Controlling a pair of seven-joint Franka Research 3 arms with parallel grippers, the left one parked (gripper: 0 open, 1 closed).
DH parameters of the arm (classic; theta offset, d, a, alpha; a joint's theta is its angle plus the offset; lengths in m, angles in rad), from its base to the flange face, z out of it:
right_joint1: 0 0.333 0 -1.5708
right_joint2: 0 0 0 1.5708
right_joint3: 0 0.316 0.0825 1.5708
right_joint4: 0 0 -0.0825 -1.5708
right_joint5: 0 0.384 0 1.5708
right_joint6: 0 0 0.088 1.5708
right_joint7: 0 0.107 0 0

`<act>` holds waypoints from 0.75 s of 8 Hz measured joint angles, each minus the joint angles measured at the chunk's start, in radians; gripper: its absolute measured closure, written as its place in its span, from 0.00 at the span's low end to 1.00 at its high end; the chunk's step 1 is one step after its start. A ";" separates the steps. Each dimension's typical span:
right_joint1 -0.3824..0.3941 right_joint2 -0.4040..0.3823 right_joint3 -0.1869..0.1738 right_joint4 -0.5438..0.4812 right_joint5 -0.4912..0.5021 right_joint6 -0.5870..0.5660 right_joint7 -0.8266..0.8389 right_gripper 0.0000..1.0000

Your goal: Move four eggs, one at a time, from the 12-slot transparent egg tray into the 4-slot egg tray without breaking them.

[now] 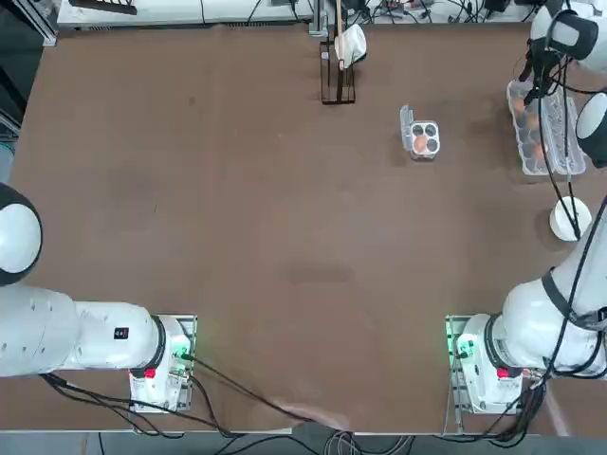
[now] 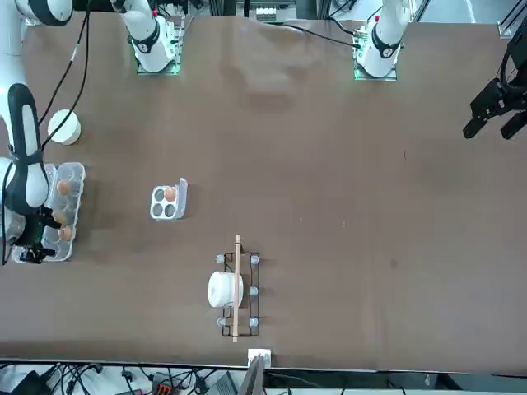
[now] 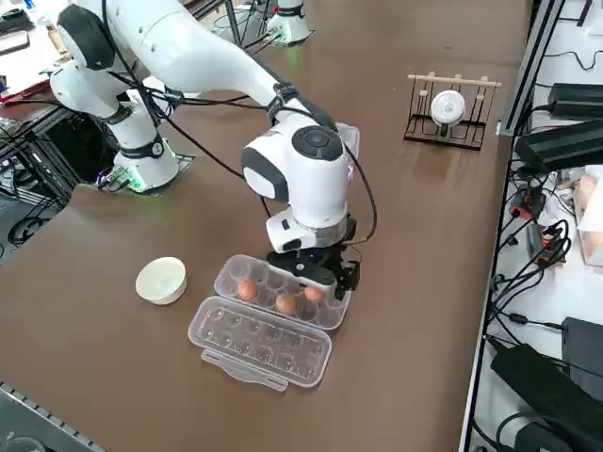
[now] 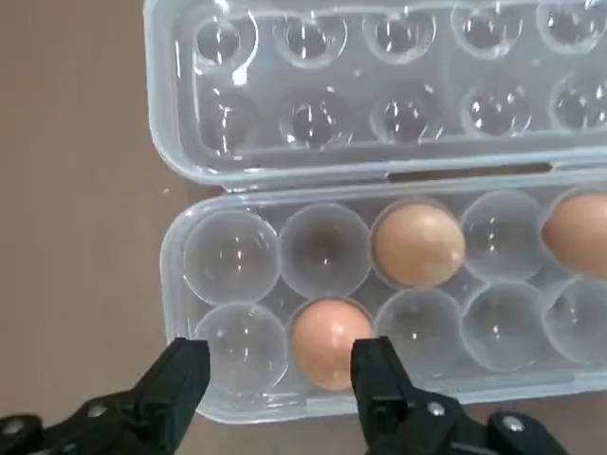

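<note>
Currently on the second transfer: one egg (image 1: 419,143) already sits in the 4-slot egg tray (image 1: 424,139) mid-desk, and three eggs remain in the 12-slot transparent egg tray (image 3: 283,295) at the desk's right edge, lid folded flat beside it. Right gripper (image 4: 281,379) hangs just above the long tray's end, fingers spread wide and holding nothing. Wrist view shows the nearest egg (image 4: 328,339) in the outer row, not quite centred between the fingers (it sits closer to one finger).

Next move, as I judge it: shift slightly to centre on that egg, descend so the fingers straddle it, then close gently to avoid cracking the shell.
</note>
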 joint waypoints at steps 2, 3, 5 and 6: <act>0.000 0.004 0.000 -0.006 0.010 0.000 0.008 0.08; 0.000 0.004 0.000 -0.008 0.012 0.001 0.022 0.08; 0.000 0.006 0.001 -0.018 0.023 0.001 0.042 0.08; 0.000 0.006 0.001 -0.024 0.034 0.002 0.043 0.08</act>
